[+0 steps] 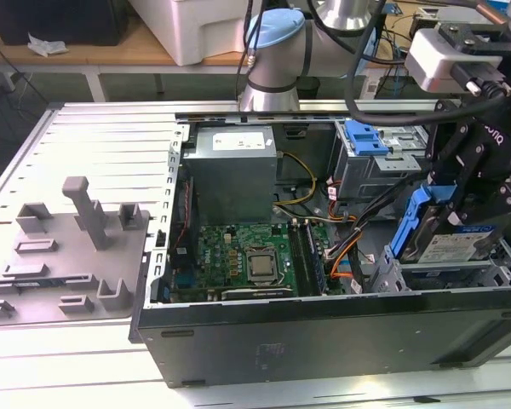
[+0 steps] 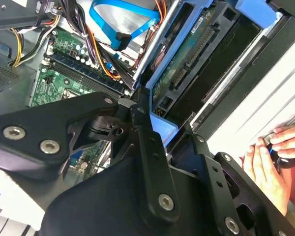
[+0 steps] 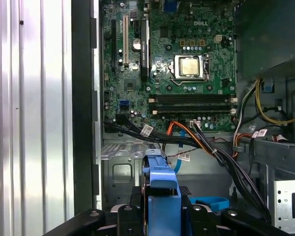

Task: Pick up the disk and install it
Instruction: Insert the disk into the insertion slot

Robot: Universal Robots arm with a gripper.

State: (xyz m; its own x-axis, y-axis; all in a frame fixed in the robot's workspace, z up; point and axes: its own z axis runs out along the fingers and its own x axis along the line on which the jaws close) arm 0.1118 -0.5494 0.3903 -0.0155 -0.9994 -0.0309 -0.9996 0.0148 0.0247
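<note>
The claw (image 1: pixel 454 211) is clamped on the disk (image 1: pixel 456 247), gripping its blue carrier and holding it tilted right at the grey drive cage (image 1: pixel 447 274) in a corner of the open computer case (image 1: pixel 324 341). I cannot tell whether disk and cage touch. Beyond the claw lies the motherboard (image 3: pixel 187 64), with bundled cables (image 3: pixel 206 142) between. Outside the case wall nearest the claw, a person's hand (image 2: pixel 270 162) rests on the ribbed worktop (image 2: pixel 265 98).

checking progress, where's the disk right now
The disk is at the exterior view's right, held tilted in the gripper over the grey drive cage.
</note>
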